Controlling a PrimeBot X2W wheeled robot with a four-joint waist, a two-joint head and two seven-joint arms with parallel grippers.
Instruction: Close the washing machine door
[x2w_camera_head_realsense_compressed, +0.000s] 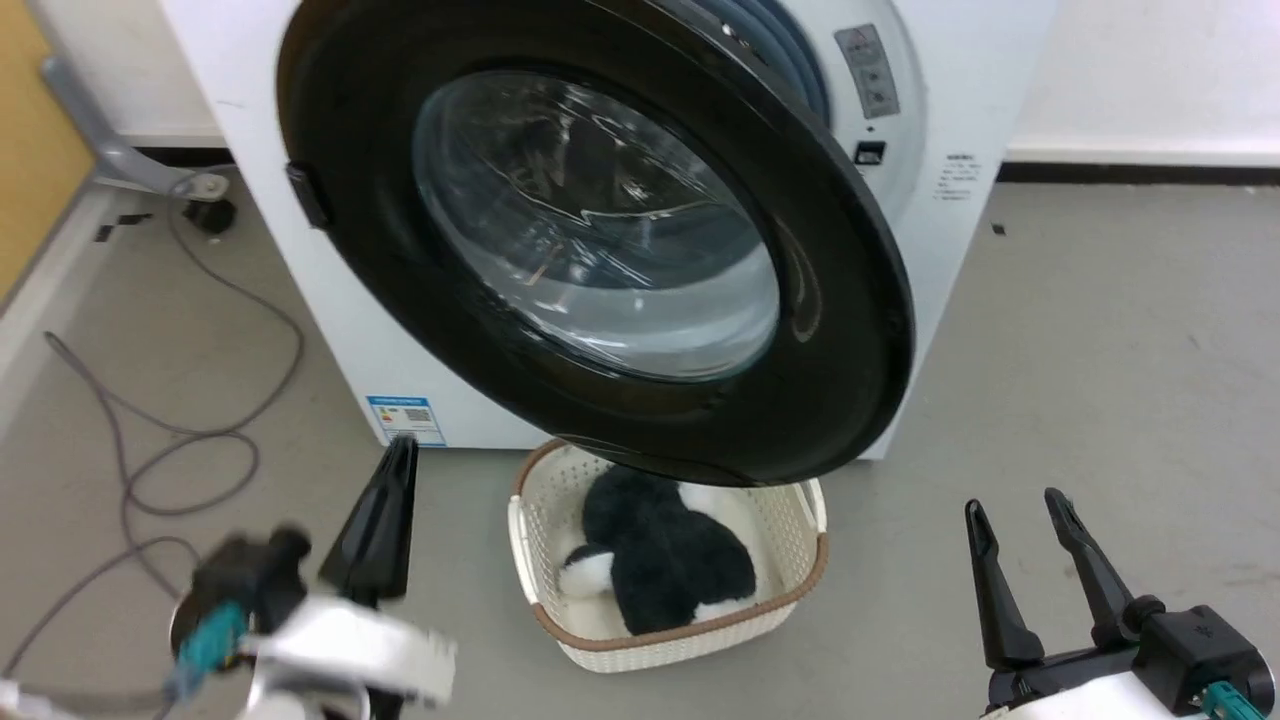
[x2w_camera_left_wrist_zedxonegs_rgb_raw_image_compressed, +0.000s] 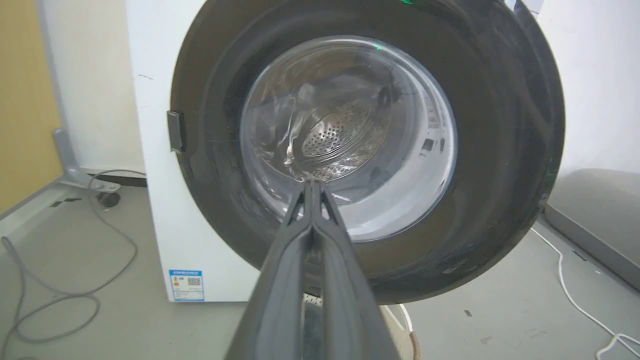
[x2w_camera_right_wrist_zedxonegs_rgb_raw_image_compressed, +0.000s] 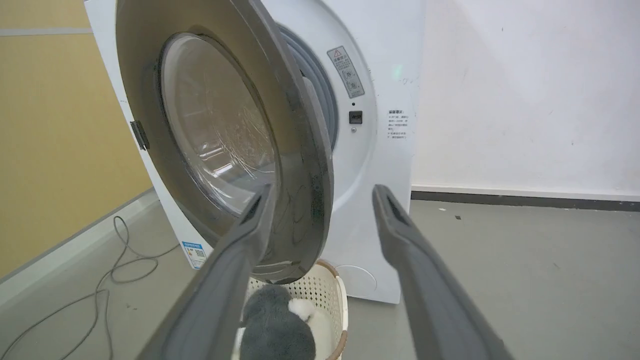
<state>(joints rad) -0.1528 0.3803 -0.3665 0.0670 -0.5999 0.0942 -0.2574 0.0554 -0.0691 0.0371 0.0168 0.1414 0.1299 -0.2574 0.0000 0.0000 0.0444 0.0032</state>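
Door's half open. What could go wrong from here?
The shut left end effector points at the bulging glass of the door; pushing there, it may slip off.
The basket sits just under the door's lower rim; a low arm could knock it.
The open right end effector, near the door's free edge, might get pinched.

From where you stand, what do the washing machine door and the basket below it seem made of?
The washing machine door: rim looks like glossy black plastic, catching soft reflections; its bulging window looks like clear glass, though clear plastic is possible, since the perforated drum shows through. The basket: probably cream moulded plastic, matt, with a grid of holes and a brown rim.
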